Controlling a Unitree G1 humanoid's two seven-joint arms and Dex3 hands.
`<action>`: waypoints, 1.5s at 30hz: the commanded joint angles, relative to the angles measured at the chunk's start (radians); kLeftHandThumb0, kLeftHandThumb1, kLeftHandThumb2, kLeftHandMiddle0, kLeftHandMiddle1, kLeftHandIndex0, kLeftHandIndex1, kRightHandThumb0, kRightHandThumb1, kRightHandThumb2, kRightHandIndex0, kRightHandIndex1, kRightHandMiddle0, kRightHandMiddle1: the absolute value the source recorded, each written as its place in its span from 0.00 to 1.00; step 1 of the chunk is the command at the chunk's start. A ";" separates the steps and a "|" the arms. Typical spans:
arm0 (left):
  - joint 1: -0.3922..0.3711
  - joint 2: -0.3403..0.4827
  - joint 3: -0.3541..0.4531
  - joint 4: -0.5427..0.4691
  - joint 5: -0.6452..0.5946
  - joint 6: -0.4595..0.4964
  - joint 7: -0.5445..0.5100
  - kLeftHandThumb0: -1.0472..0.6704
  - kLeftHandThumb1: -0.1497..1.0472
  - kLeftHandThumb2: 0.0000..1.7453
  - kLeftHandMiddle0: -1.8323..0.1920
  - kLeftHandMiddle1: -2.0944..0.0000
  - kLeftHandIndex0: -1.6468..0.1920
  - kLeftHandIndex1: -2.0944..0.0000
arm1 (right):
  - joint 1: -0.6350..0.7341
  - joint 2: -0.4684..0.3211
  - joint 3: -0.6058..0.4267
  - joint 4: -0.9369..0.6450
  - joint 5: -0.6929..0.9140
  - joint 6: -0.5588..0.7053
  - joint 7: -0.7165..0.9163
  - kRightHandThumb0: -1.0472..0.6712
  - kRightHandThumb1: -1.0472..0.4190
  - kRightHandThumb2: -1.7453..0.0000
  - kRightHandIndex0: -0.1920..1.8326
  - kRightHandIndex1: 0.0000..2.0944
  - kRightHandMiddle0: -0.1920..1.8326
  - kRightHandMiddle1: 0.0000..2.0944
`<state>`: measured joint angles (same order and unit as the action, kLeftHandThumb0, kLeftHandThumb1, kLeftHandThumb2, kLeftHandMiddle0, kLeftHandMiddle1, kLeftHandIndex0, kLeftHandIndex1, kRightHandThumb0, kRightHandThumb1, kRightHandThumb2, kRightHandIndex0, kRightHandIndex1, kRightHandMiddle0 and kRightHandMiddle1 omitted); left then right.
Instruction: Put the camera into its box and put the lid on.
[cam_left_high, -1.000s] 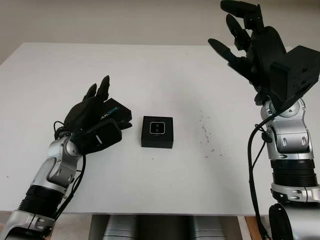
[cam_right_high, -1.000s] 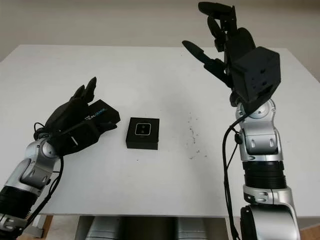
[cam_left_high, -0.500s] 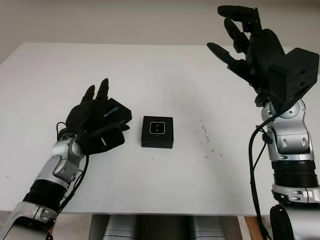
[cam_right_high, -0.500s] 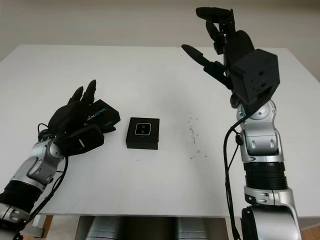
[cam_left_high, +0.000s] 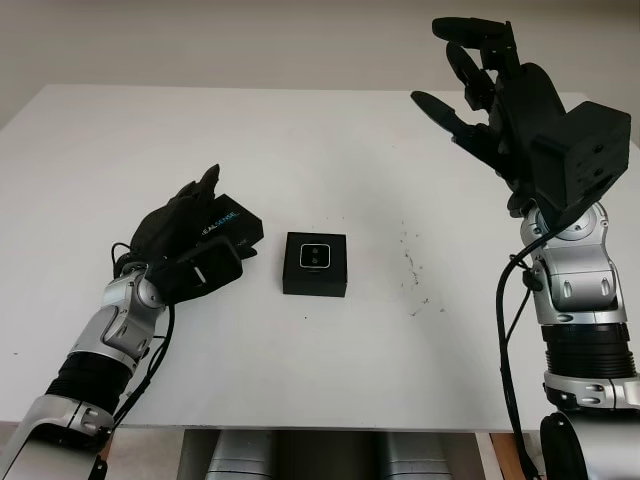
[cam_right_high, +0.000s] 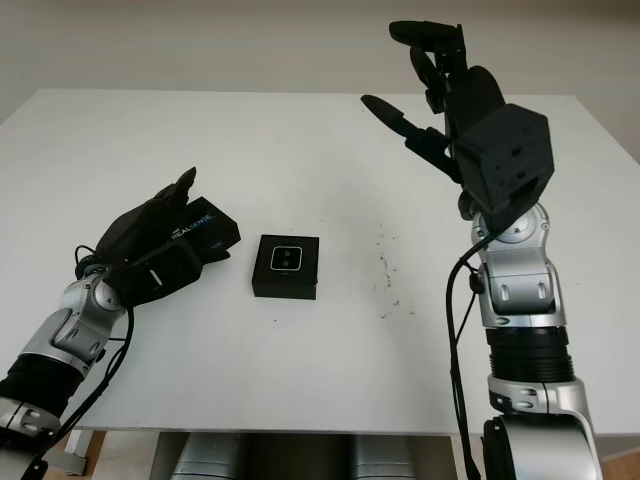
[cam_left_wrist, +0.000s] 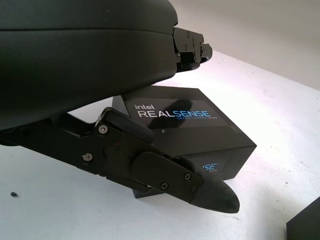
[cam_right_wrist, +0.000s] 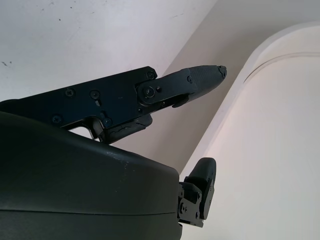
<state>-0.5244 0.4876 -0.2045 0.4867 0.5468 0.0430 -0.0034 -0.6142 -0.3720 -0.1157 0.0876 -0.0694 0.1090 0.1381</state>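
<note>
A black lid (cam_left_high: 238, 221) printed "RealSense" (cam_left_wrist: 175, 115) lies on the white table (cam_left_high: 300, 140) at the left. My left hand (cam_left_high: 213, 226) is open around it, fingers nearly straight and the thumb (cam_left_wrist: 170, 172) pressed against its near side. To its right sits the open black box (cam_left_high: 315, 275) with the small camera (cam_left_high: 315, 256) inside, face up; a corner of this box (cam_left_wrist: 306, 227) shows in the left wrist view. My right hand (cam_left_high: 462, 70) is open, raised high above the table's far right part, holding nothing.
Small dark specks (cam_left_high: 412, 268) mark the table to the right of the box. The table's front edge (cam_left_high: 330, 425) runs just ahead of my arms, and a pale wall (cam_left_high: 250, 40) stands behind the table.
My left hand's fingers have barely closed. The right hand has hardly moved. Box and camera have not moved.
</note>
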 joint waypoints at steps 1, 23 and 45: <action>-0.014 0.010 -0.006 0.000 0.003 0.002 -0.017 0.18 0.90 0.03 0.83 0.96 0.88 0.95 | 0.006 -0.002 -0.009 -0.024 0.007 -0.007 -0.005 0.23 0.00 0.95 0.16 0.03 0.01 0.46; -0.003 -0.008 -0.024 0.056 0.027 -0.089 0.108 0.54 0.92 0.03 0.73 0.49 0.65 0.63 | 0.026 -0.003 -0.007 -0.041 0.003 -0.002 -0.015 0.24 0.00 0.94 0.17 0.04 0.00 0.48; 0.016 0.019 0.119 -0.114 -0.169 -0.170 0.010 0.57 0.94 0.03 0.68 0.42 0.70 0.47 | 0.053 0.001 0.006 -0.074 -0.015 0.018 -0.024 0.25 0.00 0.89 0.18 0.04 0.01 0.44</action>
<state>-0.5072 0.4940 -0.1082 0.4090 0.3946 -0.1273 0.0194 -0.5703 -0.3702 -0.1123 0.0328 -0.0789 0.1285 0.1206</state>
